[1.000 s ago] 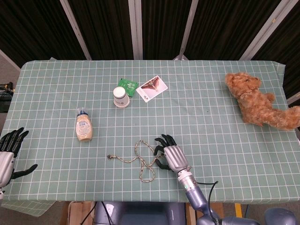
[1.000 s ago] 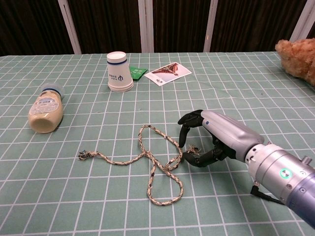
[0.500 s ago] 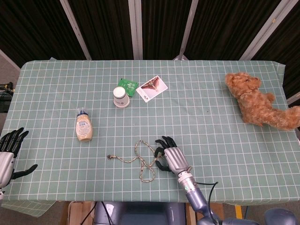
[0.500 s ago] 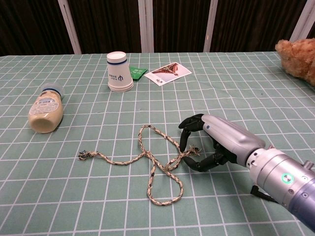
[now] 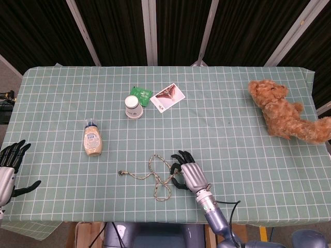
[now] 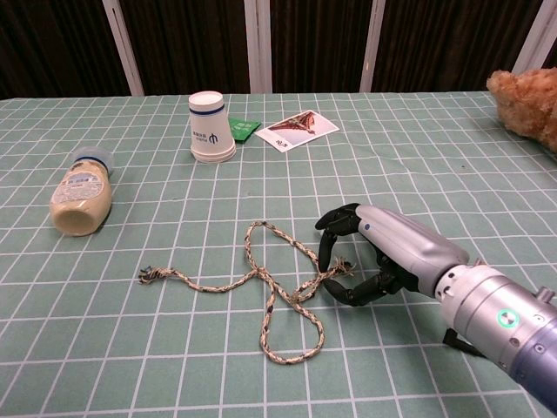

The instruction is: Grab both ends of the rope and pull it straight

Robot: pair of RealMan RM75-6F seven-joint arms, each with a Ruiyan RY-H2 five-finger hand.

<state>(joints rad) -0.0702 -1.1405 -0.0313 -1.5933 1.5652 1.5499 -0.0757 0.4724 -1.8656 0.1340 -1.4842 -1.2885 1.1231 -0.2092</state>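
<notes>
The rope [image 5: 155,178] lies in loose loops near the table's front edge, and its frayed left end [image 6: 150,275] lies bare on the cloth. Its frayed right end [image 6: 343,265] sits under my right hand [image 6: 383,252], between the arched fingers [image 6: 329,246] and the thumb, with a gap still showing. In the head view my right hand [image 5: 190,174] rests just right of the loops. My left hand [image 5: 9,168] hovers over the table's left edge, fingers spread and holding nothing, far from the rope.
A sauce bottle [image 5: 92,139] lies on its side left of the rope. Further back stand an upturned paper cup [image 5: 133,107], a green packet [image 5: 141,95] and a picture card [image 5: 167,97]. A teddy bear [image 5: 284,111] lies at the far right.
My right hand has barely moved, and its fingers still arch over the rope's right end. The left hand has barely moved.
</notes>
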